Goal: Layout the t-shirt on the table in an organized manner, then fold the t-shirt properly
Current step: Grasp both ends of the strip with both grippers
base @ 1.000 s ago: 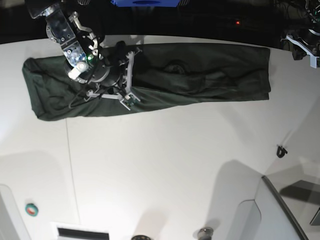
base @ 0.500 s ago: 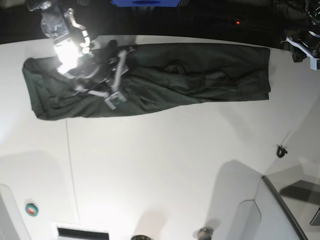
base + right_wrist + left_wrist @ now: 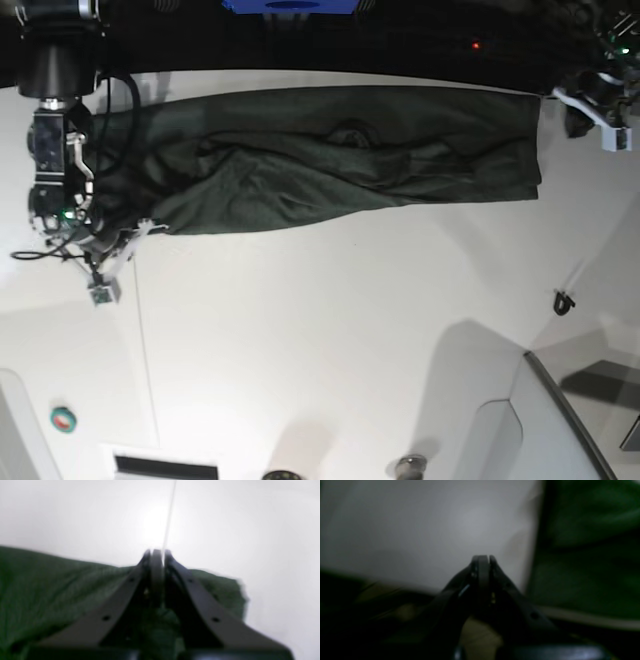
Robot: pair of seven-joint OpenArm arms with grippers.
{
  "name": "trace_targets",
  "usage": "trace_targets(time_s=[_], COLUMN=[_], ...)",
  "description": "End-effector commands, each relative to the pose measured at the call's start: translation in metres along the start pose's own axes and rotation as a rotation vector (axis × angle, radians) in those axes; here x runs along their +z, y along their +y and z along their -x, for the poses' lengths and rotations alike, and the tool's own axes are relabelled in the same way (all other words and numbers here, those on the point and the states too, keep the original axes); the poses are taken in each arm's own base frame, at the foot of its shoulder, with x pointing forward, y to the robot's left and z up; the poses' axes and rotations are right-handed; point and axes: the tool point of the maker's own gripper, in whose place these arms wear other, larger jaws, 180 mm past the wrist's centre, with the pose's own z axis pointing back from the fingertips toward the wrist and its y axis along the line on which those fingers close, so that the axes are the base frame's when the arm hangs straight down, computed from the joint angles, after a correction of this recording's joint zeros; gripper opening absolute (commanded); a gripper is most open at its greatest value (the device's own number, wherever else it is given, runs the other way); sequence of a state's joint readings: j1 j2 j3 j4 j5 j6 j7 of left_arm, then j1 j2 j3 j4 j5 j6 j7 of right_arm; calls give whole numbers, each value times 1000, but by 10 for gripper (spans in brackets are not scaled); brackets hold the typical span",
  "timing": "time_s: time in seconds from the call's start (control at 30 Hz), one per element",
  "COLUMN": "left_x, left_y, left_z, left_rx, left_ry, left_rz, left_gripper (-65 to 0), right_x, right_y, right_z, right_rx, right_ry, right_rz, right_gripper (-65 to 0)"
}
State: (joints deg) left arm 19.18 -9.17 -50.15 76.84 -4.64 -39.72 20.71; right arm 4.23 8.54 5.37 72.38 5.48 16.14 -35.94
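Note:
The dark green t-shirt [image 3: 360, 160] lies as a long, wrinkled band across the far part of the white table [image 3: 330, 340]. My right gripper [image 3: 115, 255] is at the shirt's left end, and the arm hides that end in the base view. In the right wrist view its fingertips [image 3: 156, 555] are pressed together, shut, over the shirt [image 3: 55, 587] and reach past its hem onto bare table. No cloth shows between the tips. My left gripper [image 3: 578, 118] hangs at the shirt's far right corner, shut and empty [image 3: 483, 560], with the shirt [image 3: 590, 555] just beside it.
A thin dark seam [image 3: 145, 340] runs toward the table's near edge. A small round green and red object [image 3: 63, 420] lies at the near left. A small black piece [image 3: 563, 300] sits at the right. A grey box [image 3: 560, 420] fills the near right corner.
My right arm has swung from above the shirt's left-middle out to its left end. The left arm has barely moved.

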Motion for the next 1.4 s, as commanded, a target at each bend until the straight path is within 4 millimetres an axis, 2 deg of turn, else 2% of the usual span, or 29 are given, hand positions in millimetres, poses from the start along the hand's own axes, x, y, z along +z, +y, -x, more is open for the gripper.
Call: trace_targets(time_s=[0.0, 0.17, 0.33, 0.67, 0.77, 0.83, 0.97, 1.1, 1.27, 1.37], left_x=[1, -9, -12, -18, -21, -22, -22, -22, -21, -18], left_y=[0, -16, -15, 2, 6, 5, 7, 7, 11, 16], left_z=[-14, -17, -14, 16, 15, 17, 15, 15, 12, 5], left_rx=[-2, 39, 47, 82, 88, 96, 92, 91, 83, 74], left_ry=[-47, -69, -57, 30, 32, 37, 35, 34, 31, 16], left_rz=[1, 22, 23, 20, 19, 22, 19, 19, 14, 4], left_gripper=[-650, -650, -650, -650, -650, -650, -650, -650, -650, -650], right_x=[2, -2, 0, -3, -10, -10, -12, -7, -4, 1], right_y=[-11, -10, -12, -54, -57, -68, -74, -90, -91, -85], right_z=[-18, -5, 10, 17, 22, 26, 36, 36, 31, 24], right_rx=[6, -4, -9, -68, -84, -79, -83, -66, -56, -43], right_ry=[-44, -39, -16, 13, 10, 10, 35, 41, 24, -4], right_rz=[19, 16, 22, 86, 84, 100, 108, 136, 141, 138], right_gripper=[-642, -641, -641, -641, -642, -642, -642, -642, -642, -642])
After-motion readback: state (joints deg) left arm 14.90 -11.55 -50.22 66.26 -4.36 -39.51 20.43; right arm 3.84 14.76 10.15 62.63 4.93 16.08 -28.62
